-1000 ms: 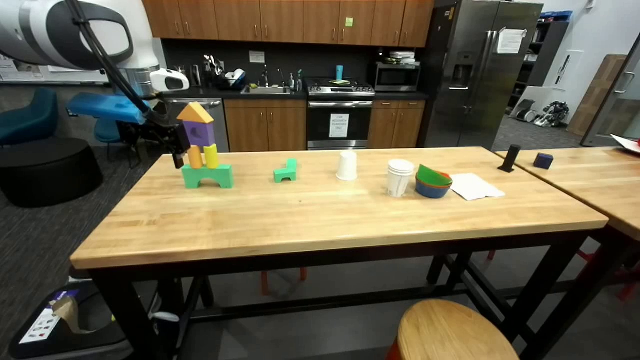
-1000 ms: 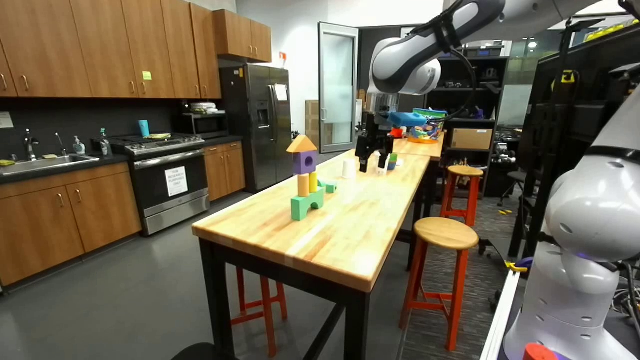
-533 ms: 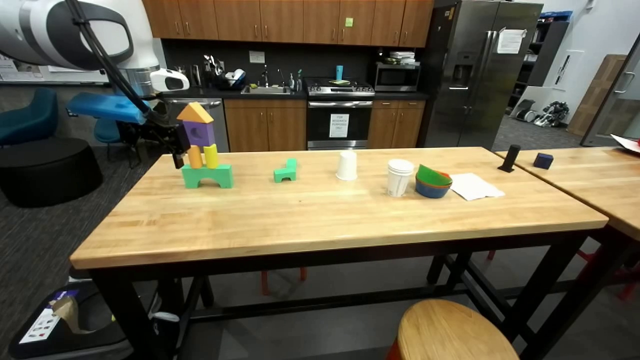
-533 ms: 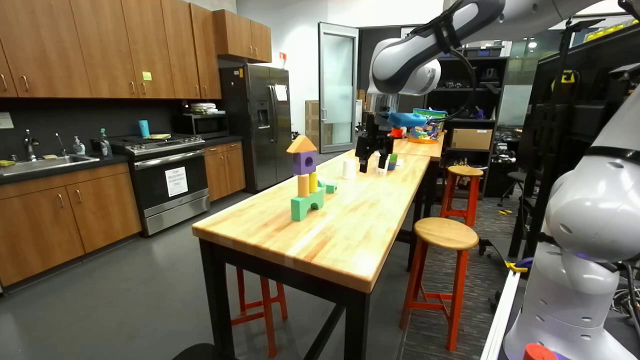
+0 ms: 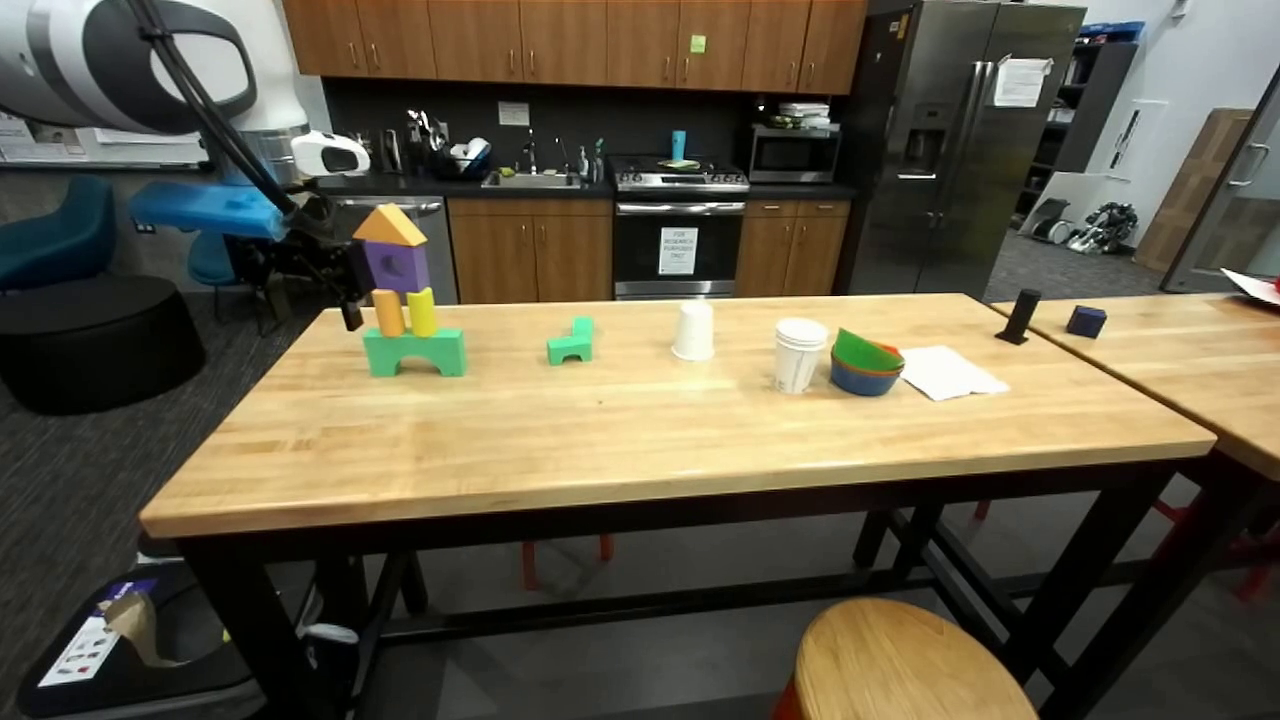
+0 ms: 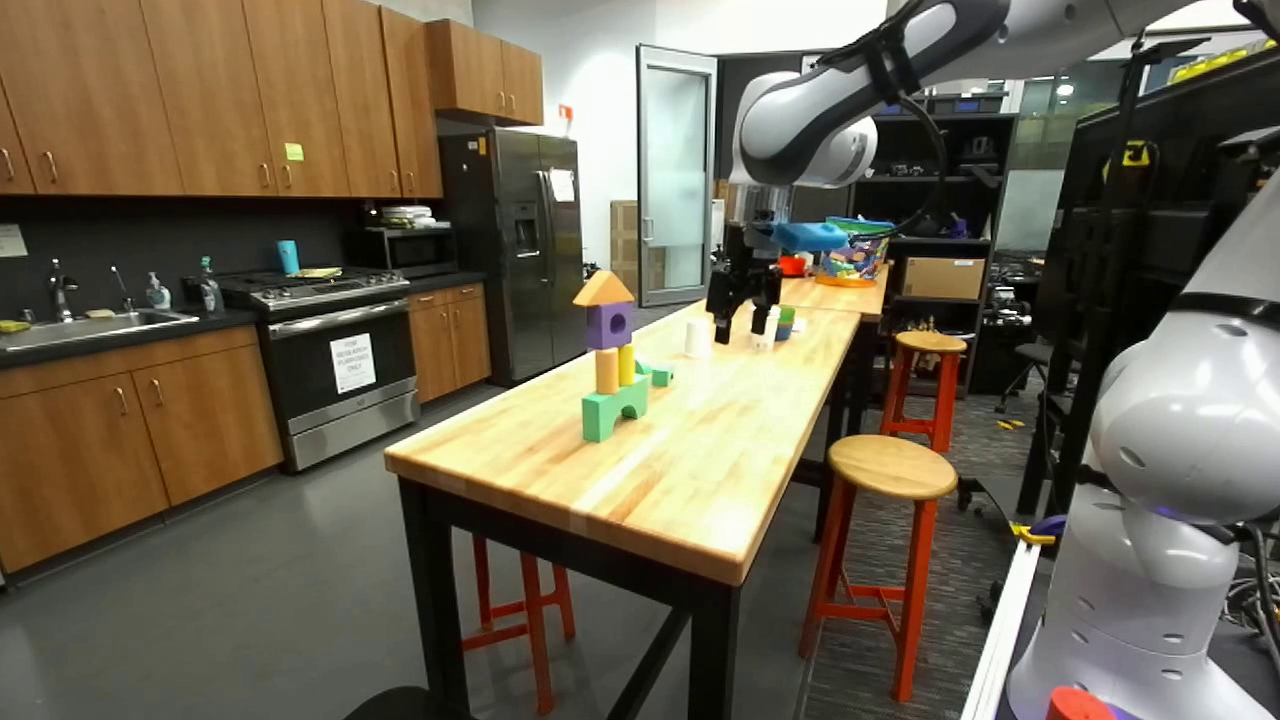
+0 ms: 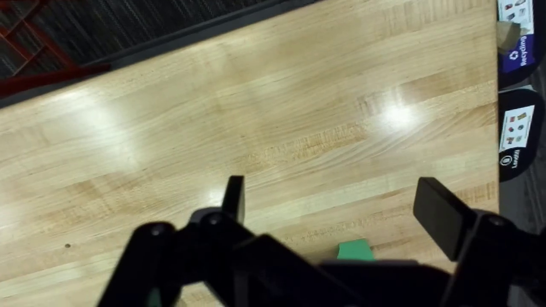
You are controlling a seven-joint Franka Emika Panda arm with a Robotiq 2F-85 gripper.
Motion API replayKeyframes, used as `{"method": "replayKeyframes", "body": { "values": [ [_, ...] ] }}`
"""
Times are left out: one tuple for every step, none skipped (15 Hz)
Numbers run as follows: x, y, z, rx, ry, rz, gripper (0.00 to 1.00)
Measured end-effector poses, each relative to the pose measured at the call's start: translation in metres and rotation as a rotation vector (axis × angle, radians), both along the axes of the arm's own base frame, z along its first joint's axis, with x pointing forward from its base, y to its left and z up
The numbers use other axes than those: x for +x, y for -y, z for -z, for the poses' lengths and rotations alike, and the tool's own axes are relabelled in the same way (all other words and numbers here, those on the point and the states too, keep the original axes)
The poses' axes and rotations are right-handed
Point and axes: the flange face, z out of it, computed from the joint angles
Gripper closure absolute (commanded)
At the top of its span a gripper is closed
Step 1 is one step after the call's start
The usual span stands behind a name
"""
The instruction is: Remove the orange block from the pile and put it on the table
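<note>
Your gripper (image 6: 743,326) is released: in the wrist view its two fingers (image 7: 440,217) stand spread wide, with the butcher-block table (image 7: 324,179) showing between them. You have it hanging in the air above the table, apart from the toy-block pile (image 6: 606,336) near the table's end in an exterior view. Both orange pieces are in that pile: the orange triangular block (image 5: 391,228) sits on top, resting on the purple block (image 5: 398,267), while the orange cylinder (image 5: 389,313) stands upright beneath the purple block, just beside the yellow cylinder (image 5: 424,312), both cylinders on the green arch block (image 5: 415,346). Which of the two your task means, I cannot tell. Farther along your table you have a smaller green piece (image 5: 572,347), an upside-down white cup (image 5: 694,331), a stack of white cups (image 5: 798,356), nested bowls (image 5: 866,380) and a white paper sheet (image 5: 950,373).
</note>
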Motion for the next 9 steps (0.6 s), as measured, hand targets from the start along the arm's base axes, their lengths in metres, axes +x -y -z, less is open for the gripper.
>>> {"method": "replayKeyframes", "body": {
  "values": [
    [0.002,-0.005,-0.002,-0.005,0.005,-0.017,0.0],
    [0.004,-0.01,-0.005,-0.009,0.01,-0.042,0.0],
    [0.007,-0.015,-0.008,-0.014,0.015,-0.066,0.0],
    [0.01,-0.021,-0.01,-0.019,0.02,-0.09,0.0],
    [0.013,-0.026,-0.013,-0.024,0.024,-0.114,0.0],
    [0.016,-0.031,-0.015,-0.03,0.028,-0.137,0.0],
    [0.019,-0.036,-0.017,-0.037,0.032,-0.163,0.0],
    [0.023,-0.04,-0.019,-0.046,0.035,-0.186,0.0],
    [0.026,-0.044,-0.02,-0.054,0.039,-0.204,0.0]
  ]
}}
